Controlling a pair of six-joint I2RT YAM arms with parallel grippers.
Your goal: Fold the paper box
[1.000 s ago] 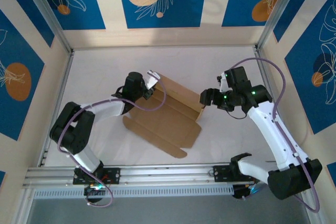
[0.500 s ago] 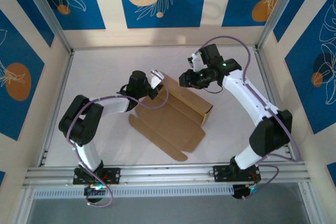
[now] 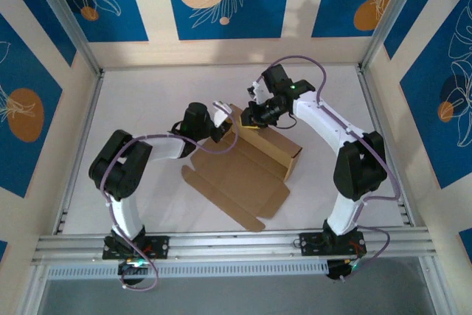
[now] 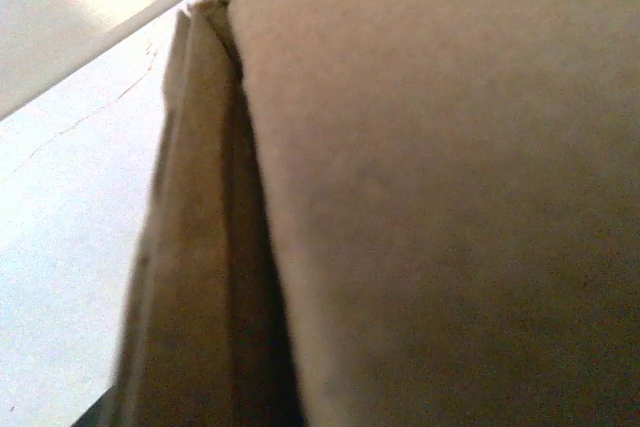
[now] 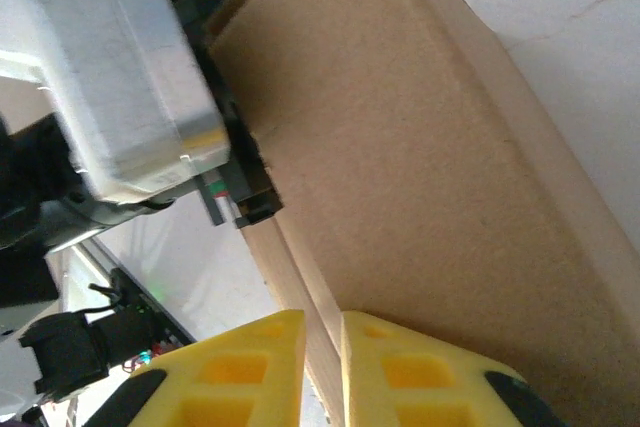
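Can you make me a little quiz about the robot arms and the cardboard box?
1. True or false: the paper box is folded completely shut.
2. What colour are the fingers of the right gripper? A) yellow B) red C) green
3. Fill in: in the top view, the left gripper meets the box at its far ___ corner.

Key:
1. False: a flap lies flat on the table.
2. A
3. left
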